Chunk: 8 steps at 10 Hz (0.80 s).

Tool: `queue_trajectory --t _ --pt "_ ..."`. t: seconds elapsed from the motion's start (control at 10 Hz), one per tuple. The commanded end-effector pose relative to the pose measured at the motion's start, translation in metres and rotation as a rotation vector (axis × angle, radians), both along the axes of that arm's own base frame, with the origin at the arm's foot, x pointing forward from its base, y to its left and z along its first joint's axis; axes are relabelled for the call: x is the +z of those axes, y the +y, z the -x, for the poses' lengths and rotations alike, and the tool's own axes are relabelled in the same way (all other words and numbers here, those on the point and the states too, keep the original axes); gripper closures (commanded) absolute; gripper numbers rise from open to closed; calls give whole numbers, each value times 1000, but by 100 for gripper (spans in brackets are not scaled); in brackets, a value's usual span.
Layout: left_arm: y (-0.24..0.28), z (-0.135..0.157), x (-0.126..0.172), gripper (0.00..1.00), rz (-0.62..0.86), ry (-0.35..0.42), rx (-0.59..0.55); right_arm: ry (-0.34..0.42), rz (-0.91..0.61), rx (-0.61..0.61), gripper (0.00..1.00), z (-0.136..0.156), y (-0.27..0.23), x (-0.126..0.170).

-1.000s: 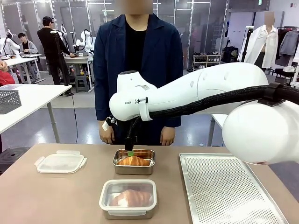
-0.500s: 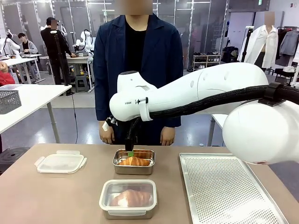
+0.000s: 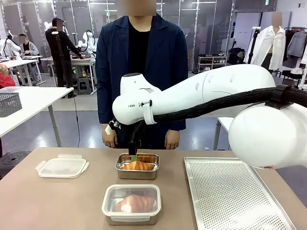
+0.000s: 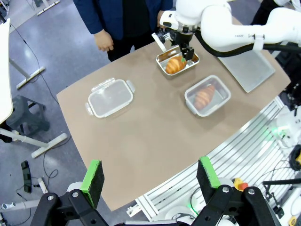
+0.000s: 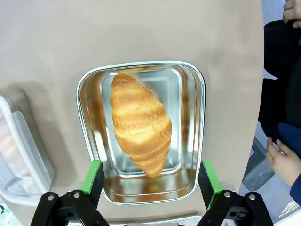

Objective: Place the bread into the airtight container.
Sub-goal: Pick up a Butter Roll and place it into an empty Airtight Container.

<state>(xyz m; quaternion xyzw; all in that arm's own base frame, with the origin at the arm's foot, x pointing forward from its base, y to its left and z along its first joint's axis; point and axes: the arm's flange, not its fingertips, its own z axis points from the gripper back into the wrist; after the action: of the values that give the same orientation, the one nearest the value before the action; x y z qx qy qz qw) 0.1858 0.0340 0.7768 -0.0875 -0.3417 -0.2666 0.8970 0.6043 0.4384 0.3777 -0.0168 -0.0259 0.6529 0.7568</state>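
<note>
Overhead, right gripper (image 5: 149, 181): jaws spread wide, holding nothing, hung above the metal tin (image 5: 141, 132) at frame centre. Bread (image 5: 140, 123): one croissant, lying diagonally inside that tin, touching neither green pad. Left gripper (image 4: 149, 176): jaws likewise spread and bare, high over the table (image 4: 141, 141). Writing: small lettering on the right arm, too small to read. Closed container (image 3: 131, 204): lower centre, second croissant inside. Loose lid (image 3: 62, 167): left. Perforated tray (image 3: 230, 194): right, bare. Person's hands (image 5: 285, 162): far table edge, apart from the tin.
</note>
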Motion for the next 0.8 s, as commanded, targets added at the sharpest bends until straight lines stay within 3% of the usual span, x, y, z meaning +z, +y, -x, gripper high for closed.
queue_trajectory --t 0.0,0.3,0.7 --pt "0 0 1 0 0 -5 -21 -5 8 3 0 0 1 1" --pt "0 0 1 0 0 -5 -21 0 0 0 0 0 0 0" --pt "0 0 1 0 0 -5 -21 29 -91 -216 0 21 -81 117"
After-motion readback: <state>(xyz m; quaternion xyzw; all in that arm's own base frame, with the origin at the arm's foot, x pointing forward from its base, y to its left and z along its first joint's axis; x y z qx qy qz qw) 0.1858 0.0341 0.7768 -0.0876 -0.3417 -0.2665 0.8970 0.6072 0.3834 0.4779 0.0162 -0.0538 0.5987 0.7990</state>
